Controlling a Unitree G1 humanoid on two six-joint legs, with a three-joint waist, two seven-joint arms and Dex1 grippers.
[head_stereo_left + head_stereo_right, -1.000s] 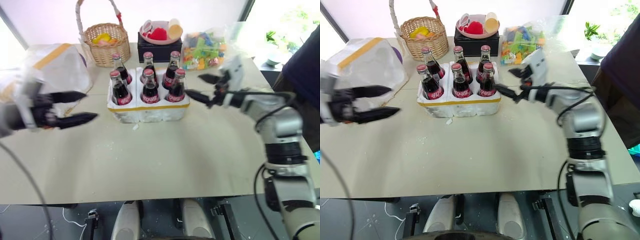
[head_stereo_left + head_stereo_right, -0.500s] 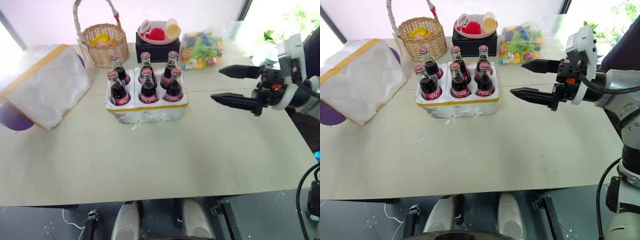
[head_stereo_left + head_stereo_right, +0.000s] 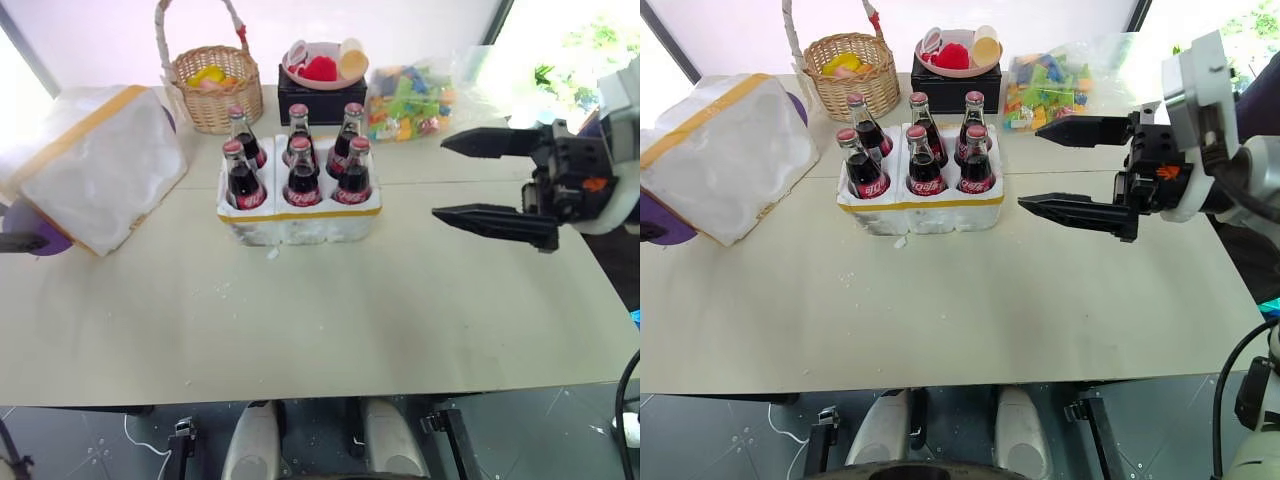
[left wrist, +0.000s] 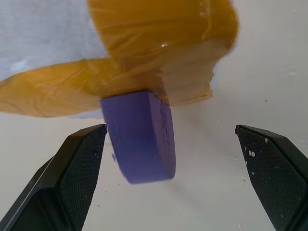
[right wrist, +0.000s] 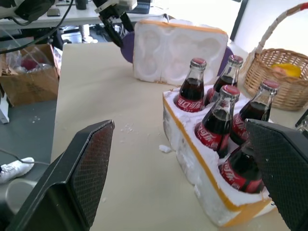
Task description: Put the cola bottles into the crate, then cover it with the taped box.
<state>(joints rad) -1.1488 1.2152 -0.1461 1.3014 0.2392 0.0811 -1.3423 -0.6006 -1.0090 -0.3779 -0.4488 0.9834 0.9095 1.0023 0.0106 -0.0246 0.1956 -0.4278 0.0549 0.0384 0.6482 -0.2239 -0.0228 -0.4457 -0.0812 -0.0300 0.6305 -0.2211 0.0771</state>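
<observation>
Cola bottles [image 3: 295, 170] all sit in crate [image 3: 298, 217]; taped box [image 3: 95, 165] tilted beside it; right hand [image 3: 495, 180] and left hand [image 4: 168, 185] both wide, empty.

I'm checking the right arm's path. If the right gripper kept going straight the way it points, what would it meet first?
Probably the crate with its cola bottles: the open right gripper points at it across bare table, though depth is unclear.

I see six cola bottles [image 3: 302, 172] of glossy glass in a crate [image 3: 298, 219] of rough, crumbly white styrofoam. The taped box [image 3: 95, 165] on the left is matt styrofoam under shiny yellow tape. The tabletop [image 3: 330, 310] looks smooth and matt; the far basket [image 3: 211, 88] is woven wicker.
</observation>
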